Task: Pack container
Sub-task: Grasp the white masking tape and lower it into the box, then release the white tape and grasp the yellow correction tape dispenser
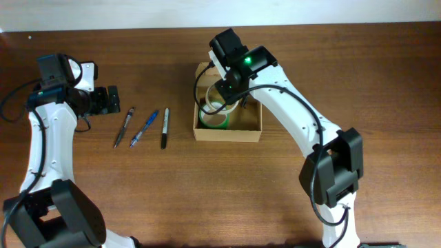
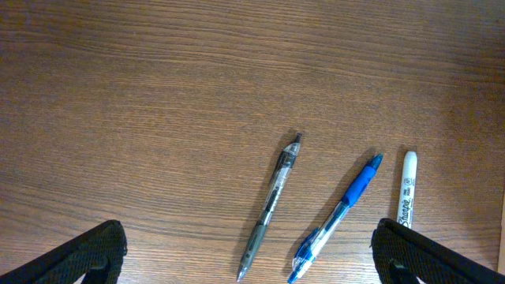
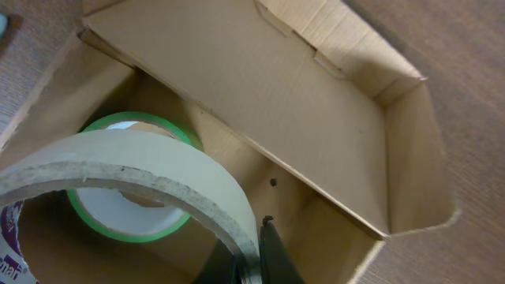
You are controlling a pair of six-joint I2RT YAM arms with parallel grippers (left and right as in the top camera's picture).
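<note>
The open, plain tan cardboard box point(image 1: 227, 134) holds a green tape roll point(image 1: 212, 122) at 7 o'clock. The right tool point(image 3: 251, 256) pinches a beige tape roll point(image 3: 142, 166), and the left tool point(image 1: 111, 100) is spread.

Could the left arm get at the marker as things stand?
Probably yes. The marker lies bare on the table, clear of the box, and the open left gripper hovers just beyond the two pens beside it. Nothing covers it.

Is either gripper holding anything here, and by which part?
The right gripper pinches the tan tape roll by its wall, over the cardboard box. The left gripper is open and empty.
</note>
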